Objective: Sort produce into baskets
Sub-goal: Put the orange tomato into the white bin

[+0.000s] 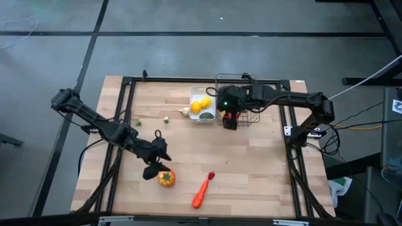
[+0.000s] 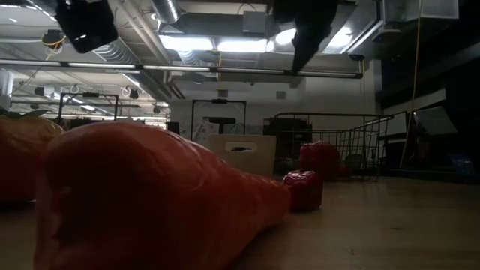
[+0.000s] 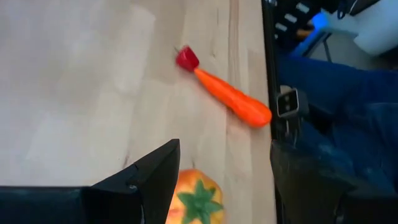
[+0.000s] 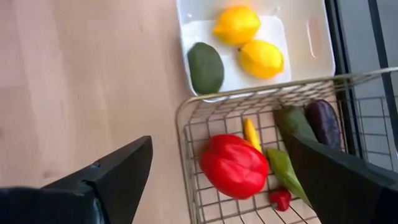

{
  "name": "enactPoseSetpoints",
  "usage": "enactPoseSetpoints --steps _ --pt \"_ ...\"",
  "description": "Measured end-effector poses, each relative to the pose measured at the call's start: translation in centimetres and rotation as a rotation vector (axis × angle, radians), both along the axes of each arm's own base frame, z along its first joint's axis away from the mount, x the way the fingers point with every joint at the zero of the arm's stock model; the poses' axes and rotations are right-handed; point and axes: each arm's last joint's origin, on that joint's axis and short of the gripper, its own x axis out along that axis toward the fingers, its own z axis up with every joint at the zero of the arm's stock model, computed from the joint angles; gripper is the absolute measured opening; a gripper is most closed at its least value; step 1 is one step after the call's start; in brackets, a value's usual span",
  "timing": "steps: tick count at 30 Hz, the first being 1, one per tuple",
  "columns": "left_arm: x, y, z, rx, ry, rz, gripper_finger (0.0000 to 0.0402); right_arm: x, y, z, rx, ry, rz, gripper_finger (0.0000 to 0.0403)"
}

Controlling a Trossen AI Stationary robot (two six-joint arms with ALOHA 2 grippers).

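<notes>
An orange tomato (image 1: 166,178) with a green stalk lies near the table's front edge. My left gripper (image 1: 157,166) hangs open just above and left of it; in the left wrist view the tomato (image 3: 196,200) shows between the fingers, untouched. An orange carrot (image 1: 201,193) lies to the tomato's right, a small red chilli (image 1: 211,175) at its far end. My right gripper (image 4: 219,142) stands open above the wire basket (image 1: 242,94), which holds a red pepper (image 4: 235,165), an eggplant (image 4: 323,121) and green cucumbers. The white tray (image 1: 202,119) holds two lemons (image 4: 249,40) and a green piece.
Small pieces lie loose on the wood left of the tray: a pale one (image 1: 184,112) and two green ones (image 1: 166,118). A black frame (image 1: 125,94) runs around the tabletop. The middle of the table between the baskets and the carrot is bare wood.
</notes>
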Motion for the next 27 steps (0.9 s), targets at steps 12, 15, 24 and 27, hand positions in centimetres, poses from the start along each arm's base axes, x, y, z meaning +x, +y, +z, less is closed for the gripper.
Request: enactPoseSetpoints --steps 12,15,24,27 --pt "-0.1 -0.8 -1.0 0.011 0.072 -0.010 0.0244 0.8 1.7 0.3 -0.004 -0.077 0.056 0.0372" --pt "-0.4 -1.0 -1.3 0.013 0.100 -0.010 0.0244 1.1 1.7 0.4 -0.004 -0.102 0.056 0.0372" --pt "-1.1 -1.9 -1.6 0.074 0.112 -0.013 0.0264 1.7 1.6 0.9 -0.011 -0.183 0.055 0.0372" --pt "-1.5 -2.3 -1.7 0.099 0.119 -0.050 0.0305 1.8 1.6 0.9 -0.013 -0.198 0.056 0.0372"
